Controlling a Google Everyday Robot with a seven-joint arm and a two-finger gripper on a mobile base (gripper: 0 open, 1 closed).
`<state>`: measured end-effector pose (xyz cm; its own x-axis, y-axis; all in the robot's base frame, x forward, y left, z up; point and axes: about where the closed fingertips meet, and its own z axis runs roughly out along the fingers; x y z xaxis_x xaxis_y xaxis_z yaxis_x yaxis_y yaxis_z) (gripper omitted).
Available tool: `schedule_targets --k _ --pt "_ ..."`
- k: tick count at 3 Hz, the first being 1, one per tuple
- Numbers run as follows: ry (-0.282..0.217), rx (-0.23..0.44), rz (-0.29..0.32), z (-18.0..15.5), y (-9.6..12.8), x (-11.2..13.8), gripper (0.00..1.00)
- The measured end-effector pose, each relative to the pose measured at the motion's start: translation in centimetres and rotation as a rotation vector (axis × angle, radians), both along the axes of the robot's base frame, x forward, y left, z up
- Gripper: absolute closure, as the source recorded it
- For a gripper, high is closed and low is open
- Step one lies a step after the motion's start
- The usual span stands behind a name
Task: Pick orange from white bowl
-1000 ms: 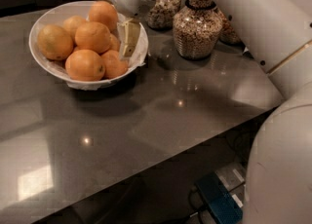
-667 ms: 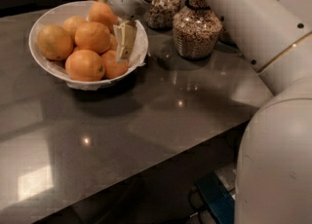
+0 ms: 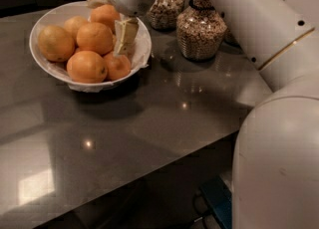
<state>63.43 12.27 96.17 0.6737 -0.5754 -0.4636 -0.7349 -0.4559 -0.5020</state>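
Observation:
The white bowl (image 3: 46,21) with a crinkled liner stands at the back left of the dark table and holds several oranges. The large deep-orange orange (image 3: 93,37) lies in the middle of the pile. A paler yellowish fruit (image 3: 55,43) lies at the left, another big orange (image 3: 86,66) at the front, and a smaller one (image 3: 118,66) at the front right. My gripper (image 3: 124,38) reaches down into the right side of the bowl, right beside the middle orange and above the smaller one.
Two glass jars of grain (image 3: 200,33) (image 3: 166,7) stand right of the bowl at the back. My white arm (image 3: 259,29) spans the upper right. The grey table (image 3: 149,123) reflects light spots; its front edge runs diagonally at the lower right.
My gripper has shifted slightly to the left, closer against the middle orange. The bowl and the fruit have not moved, except the orange at the back, which has shifted slightly.

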Motion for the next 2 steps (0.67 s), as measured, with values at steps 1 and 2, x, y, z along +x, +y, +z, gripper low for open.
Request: schedule_targets --k 1,2 --pt "-0.009 -0.015 0.003 0.17 0.02 0.41 0.20" --pt "-0.011 -0.023 0.015 0.16 0.42 0.65 0.24"
